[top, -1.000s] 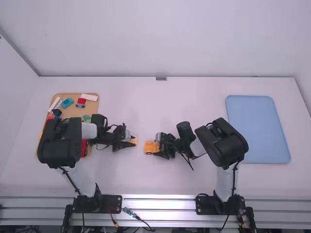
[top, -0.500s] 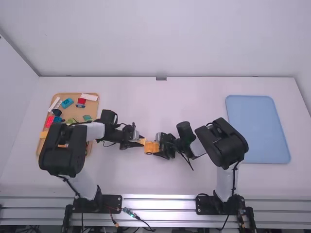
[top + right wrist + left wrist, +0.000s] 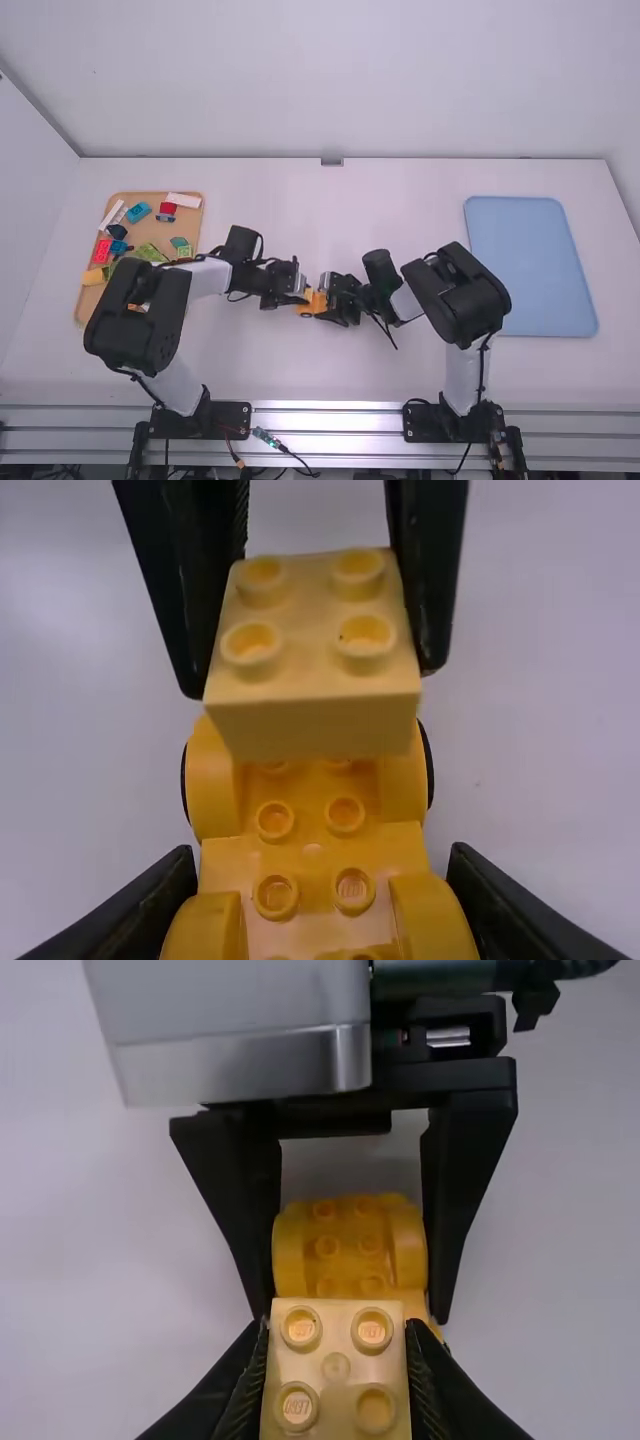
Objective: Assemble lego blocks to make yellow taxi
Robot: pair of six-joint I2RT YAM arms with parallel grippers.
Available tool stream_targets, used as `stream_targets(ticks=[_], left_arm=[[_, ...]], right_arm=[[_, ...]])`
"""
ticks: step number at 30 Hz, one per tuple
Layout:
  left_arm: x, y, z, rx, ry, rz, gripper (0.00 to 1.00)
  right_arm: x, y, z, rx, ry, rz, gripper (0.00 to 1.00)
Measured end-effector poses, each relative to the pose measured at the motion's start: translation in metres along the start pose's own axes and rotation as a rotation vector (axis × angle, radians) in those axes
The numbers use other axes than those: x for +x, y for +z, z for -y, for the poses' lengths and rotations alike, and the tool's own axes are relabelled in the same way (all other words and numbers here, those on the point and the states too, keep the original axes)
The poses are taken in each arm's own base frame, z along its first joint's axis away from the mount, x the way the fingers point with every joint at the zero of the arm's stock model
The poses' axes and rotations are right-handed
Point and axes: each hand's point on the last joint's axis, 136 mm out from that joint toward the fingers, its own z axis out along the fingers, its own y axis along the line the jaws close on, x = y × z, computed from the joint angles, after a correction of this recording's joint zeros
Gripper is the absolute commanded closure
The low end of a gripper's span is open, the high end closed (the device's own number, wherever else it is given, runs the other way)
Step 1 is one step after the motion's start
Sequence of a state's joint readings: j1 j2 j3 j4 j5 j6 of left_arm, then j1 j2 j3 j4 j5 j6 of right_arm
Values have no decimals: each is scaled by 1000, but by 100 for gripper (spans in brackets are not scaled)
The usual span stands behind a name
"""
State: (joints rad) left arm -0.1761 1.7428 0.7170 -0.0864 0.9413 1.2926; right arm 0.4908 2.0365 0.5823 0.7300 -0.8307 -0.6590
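Mid-table, my left gripper point(image 3: 303, 292) and my right gripper point(image 3: 325, 298) face each other. In the left wrist view my left gripper point(image 3: 336, 1380) is shut on a pale yellow 2x2 brick point(image 3: 337, 1365). In the right wrist view this brick point(image 3: 312, 650) is over the far end of the orange-yellow car base point(image 3: 310, 845), studs up; whether they touch I cannot tell. My right gripper point(image 3: 320, 900) is shut on the near part of the base, one finger at each side. The base's round fenders and studs show.
An orange tray point(image 3: 188, 218) at the left holds several loose bricks, among them a blue brick point(image 3: 139, 212) and a red brick point(image 3: 103, 251). A blue tray point(image 3: 530, 265) lies at the right.
My left gripper has moved right, bringing the pale yellow brick from beside the car base to over its end. The right arm and the base have kept still.
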Motion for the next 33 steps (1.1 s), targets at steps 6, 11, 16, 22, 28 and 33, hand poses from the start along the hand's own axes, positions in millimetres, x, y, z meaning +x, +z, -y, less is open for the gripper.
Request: stream_targets(ticks=[6,11,16,22,28,33], left_arm=[[2,3,-4,-40,5,11,98],[4,5,-4,-76,-18,25,98],[9,7,5,-61,-67,21,98],[8,7,5,-60,-74,22,98],[7,9,6,-56,-66,23,98],[7,9,6,-57,-65,24,98]], right_arm=[[0,0,0,0,-3,0,49],[0,0,0,0,-4,0,49],[0,0,0,0,0,0,48],[0,0,0,0,-1,-1,47],[0,0,0,0,-1,0,48],[0,0,0,0,-1,0,48]])
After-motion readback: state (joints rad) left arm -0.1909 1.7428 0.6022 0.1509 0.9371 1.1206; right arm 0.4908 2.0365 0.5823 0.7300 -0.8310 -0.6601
